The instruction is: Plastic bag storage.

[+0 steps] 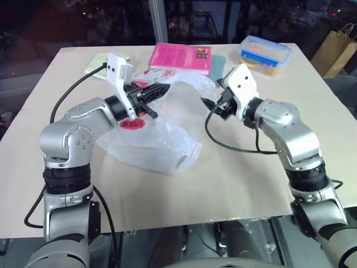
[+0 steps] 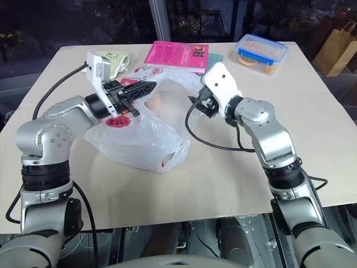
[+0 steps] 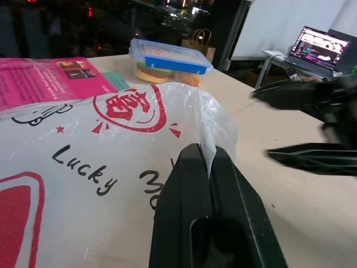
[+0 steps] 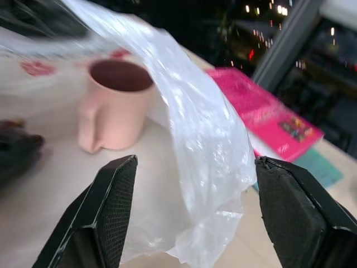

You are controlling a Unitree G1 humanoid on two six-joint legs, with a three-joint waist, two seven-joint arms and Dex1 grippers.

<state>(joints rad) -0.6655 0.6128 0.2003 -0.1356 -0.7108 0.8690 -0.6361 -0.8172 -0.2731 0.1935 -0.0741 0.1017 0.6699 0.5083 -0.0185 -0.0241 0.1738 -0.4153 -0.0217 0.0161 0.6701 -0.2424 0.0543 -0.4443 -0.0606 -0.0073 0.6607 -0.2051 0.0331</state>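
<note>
— Where's the plastic bag [image 1: 162, 142]?

— Spread crinkled over the middle of the table [image 1: 223, 190], its upper edge lifted. The left gripper [image 3: 207, 167] has its jaws closed on a thin fold of that edge. A pink cup [image 4: 114, 103] stands inside the bag, seen through its open mouth.

— And the other arm?

— The right gripper [image 1: 207, 104] hangs just beside the bag's raised edge, jaws wide apart, holding nothing; in its wrist view the film sits between the two pads without touching either.

— What about the table itself?

— A pale beige board, bare toward the near edge. Along the far side lie a pink book [image 1: 181, 57], a teal item [image 1: 217, 64] just beside it, a clear food box with a blue lid [image 1: 264, 54], and a yellowish cloth [image 1: 100, 62] near the left corner.

— The room?

— Dark beyond the table, with small lights. A brown paper bag [image 1: 336, 47] stands on the floor at the right, and an open laptop [image 3: 324, 47] sits on a stand farther off.
</note>
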